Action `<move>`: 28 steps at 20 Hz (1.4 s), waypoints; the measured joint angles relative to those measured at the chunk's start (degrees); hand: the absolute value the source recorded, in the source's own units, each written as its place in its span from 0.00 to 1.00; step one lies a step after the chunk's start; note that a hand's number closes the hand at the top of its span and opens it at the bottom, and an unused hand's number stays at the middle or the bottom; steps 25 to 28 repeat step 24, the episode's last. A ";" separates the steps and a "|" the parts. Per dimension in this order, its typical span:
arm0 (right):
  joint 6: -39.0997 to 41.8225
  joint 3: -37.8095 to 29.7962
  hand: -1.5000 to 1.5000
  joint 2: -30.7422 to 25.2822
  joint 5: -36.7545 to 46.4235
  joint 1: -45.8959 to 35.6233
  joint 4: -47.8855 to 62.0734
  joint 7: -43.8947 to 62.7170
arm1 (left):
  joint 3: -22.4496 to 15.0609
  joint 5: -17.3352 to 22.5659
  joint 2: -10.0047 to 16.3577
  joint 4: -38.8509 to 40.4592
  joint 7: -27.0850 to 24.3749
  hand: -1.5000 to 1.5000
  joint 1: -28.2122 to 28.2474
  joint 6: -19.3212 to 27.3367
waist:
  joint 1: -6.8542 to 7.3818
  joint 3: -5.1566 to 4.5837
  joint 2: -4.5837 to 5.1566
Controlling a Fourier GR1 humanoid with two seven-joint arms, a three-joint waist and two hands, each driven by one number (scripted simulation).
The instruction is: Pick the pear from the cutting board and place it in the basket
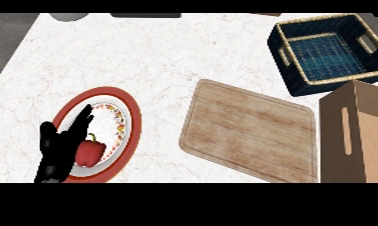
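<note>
Inspector: Layout, largest item first?

Unit: White marbled counter (148, 60) fills the view. Wooden cutting board (251, 130) lies right of centre, turned at a slant, with its top surface bare. Brown box (358, 135) with a slot handle stands at the right edge, just beside the board's right side. Dark blue basket (289, 72) with a tan rim and two handle openings sits at the upper right, just behind the box and near the board's far corner, apart from it. Red-rimmed plate (134, 130) with a patterned band lies at the lower left, well apart from the board.

Inspector: Hand state?

Unit: My left hand (57, 152) enters from the lower left and lies over the plate's left half. My fingers (83, 117) are straight and close together, pointing toward the plate's far rim. They hold nothing.

Inspector: Smallest item, and pear location?

Unit: Red pepper (91, 152) with a green stem lies on the plate, just right of my palm. I cannot tell whether palm and pepper touch. As for the pear, I cannot tell where it is: it shows neither on the cutting board nor in the basket.
</note>
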 measured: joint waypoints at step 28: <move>1.28 -8.83 0.00 -14.94 -0.83 -4.94 23.08 -15.79 | 1.01 -1.10 -0.71 -0.51 2.52 0.50 -0.23 -0.34 | -0.34 0.02 -0.20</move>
